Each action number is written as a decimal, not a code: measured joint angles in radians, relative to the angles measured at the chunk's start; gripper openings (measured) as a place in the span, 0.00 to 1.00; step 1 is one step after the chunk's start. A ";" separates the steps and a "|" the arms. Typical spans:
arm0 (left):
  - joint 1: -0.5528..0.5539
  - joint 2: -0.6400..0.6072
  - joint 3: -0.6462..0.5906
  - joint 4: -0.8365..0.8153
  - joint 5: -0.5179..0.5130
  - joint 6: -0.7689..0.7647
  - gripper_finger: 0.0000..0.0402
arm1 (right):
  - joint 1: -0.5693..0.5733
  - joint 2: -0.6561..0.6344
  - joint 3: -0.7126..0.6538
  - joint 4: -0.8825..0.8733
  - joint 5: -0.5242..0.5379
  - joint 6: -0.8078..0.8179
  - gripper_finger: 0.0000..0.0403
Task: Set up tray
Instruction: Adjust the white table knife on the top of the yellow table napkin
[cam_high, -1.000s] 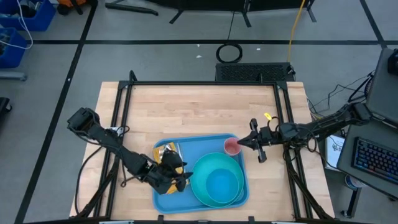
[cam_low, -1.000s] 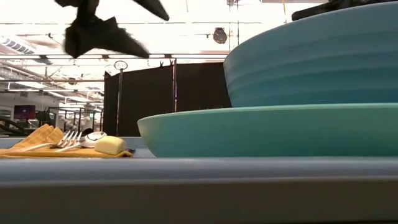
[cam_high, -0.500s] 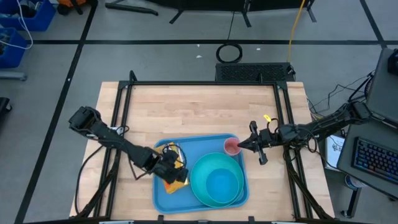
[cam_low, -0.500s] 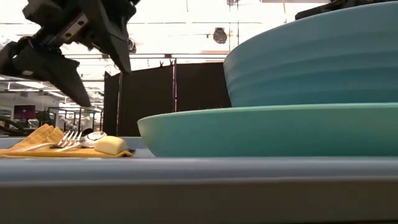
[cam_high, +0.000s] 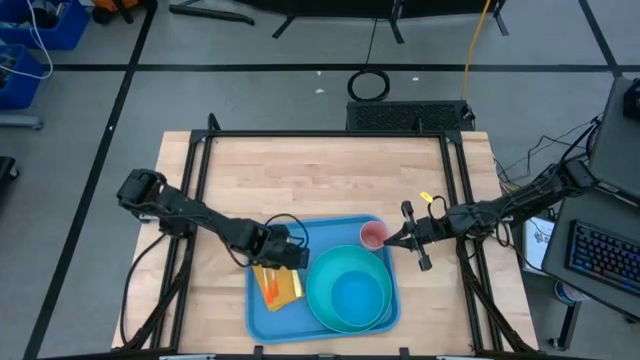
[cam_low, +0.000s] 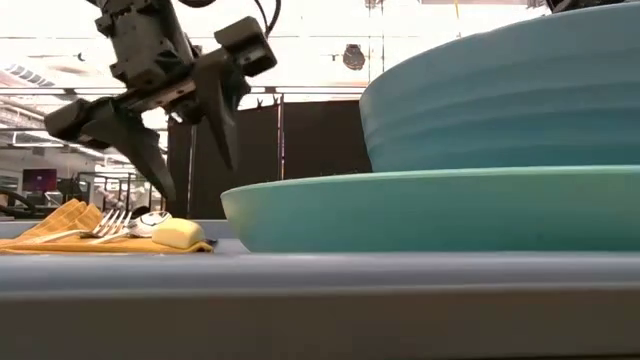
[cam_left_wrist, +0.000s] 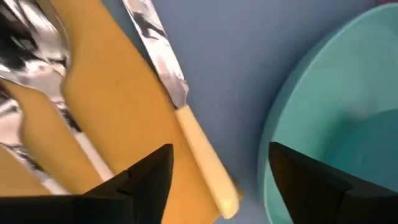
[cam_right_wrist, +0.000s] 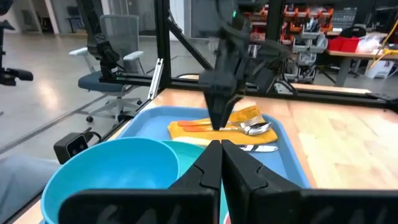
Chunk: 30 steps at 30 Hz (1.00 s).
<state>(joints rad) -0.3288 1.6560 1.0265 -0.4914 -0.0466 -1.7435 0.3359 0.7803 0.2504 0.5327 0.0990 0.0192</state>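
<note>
The blue tray (cam_high: 330, 232) lies at the table's near middle. On it are a yellow napkin (cam_high: 276, 287) with a fork, a spoon (cam_low: 148, 222) and a cream-handled knife (cam_left_wrist: 199, 149), a turquoise plate (cam_low: 430, 210) with a bowl (cam_high: 355, 295) on it, and a pink cup (cam_high: 372, 236) at the far right corner. My left gripper (cam_high: 287, 252) is open and empty, above the napkin's far end. My right gripper (cam_high: 390, 238) is shut, its tips right beside the cup's right side. My right gripper has its shut tips at the pink cup's right side (cam_high: 381, 237), coming level from the table's right. I cannot tell whether they touch it.
A black frame (cam_high: 330, 135) runs around the wooden table top. Bare wood (cam_high: 320, 180) lies between the tray and the far edge. Cables trail by both arms' bases.
My left gripper has come down over the napkin's far end, and still hides part of the napkin in the high view. The napkin and cutlery lie where they were.
</note>
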 joint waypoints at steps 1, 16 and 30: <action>0.001 0.004 0.000 0.005 0.003 -0.008 0.64 | 0.000 0.000 0.000 0.001 0.000 -0.003 0.00; 0.002 0.126 0.001 0.137 0.125 -0.020 0.46 | 0.000 0.000 0.000 0.000 0.000 -0.007 0.00; -0.009 0.131 -0.001 0.035 0.190 -0.046 0.46 | 0.000 0.000 0.000 -0.008 0.000 -0.006 0.00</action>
<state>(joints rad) -0.3383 1.7868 1.0252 -0.4564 0.1434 -1.7899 0.3359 0.7799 0.2504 0.5252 0.0994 0.0135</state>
